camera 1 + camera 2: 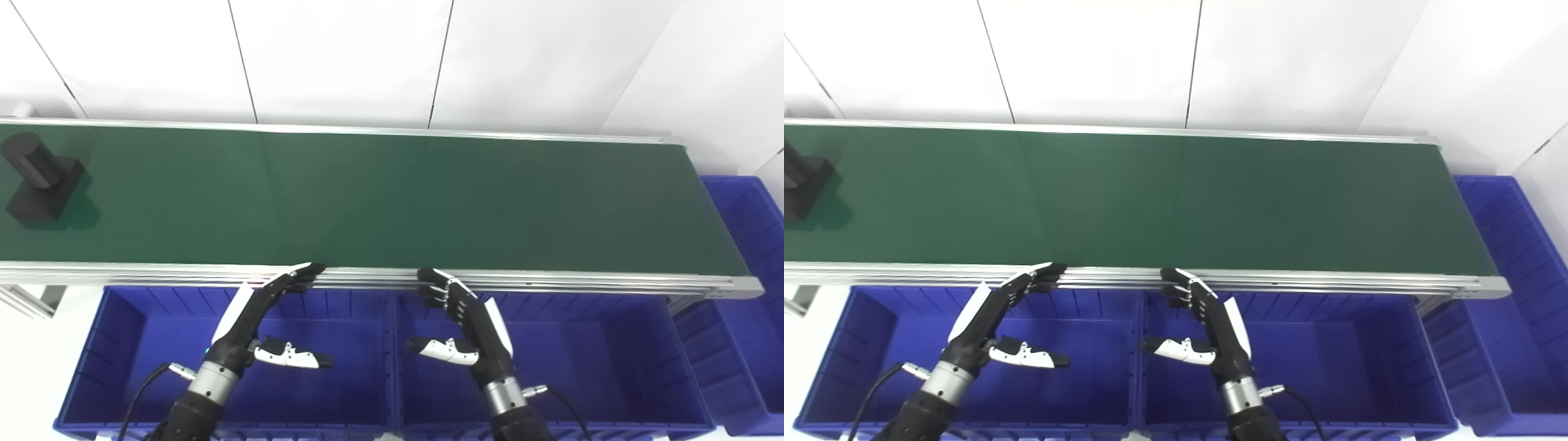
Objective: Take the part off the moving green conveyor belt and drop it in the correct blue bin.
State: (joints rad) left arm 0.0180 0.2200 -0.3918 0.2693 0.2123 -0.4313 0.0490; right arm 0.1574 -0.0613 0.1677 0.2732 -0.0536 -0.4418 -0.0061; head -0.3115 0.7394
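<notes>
Part (40,177) lies on belt (392,196) at 9 o'clock, its cylinder pointing to 11 o'clock; left hand (257,321) and right hand (465,324) have fingers spread, holding nothing.

The part (38,177) is a dark, matte black piece: a short cylinder lying tilted across a blocky rectangular base. It rests on the green conveyor belt (392,196) at the far left end, well apart from the left hand (257,321), beyond it and off to its left. Three blue bins appear: one under the left hand (122,343), one under the right hand (612,349), and one (750,245) far to the right, past the belt's end.
</notes>
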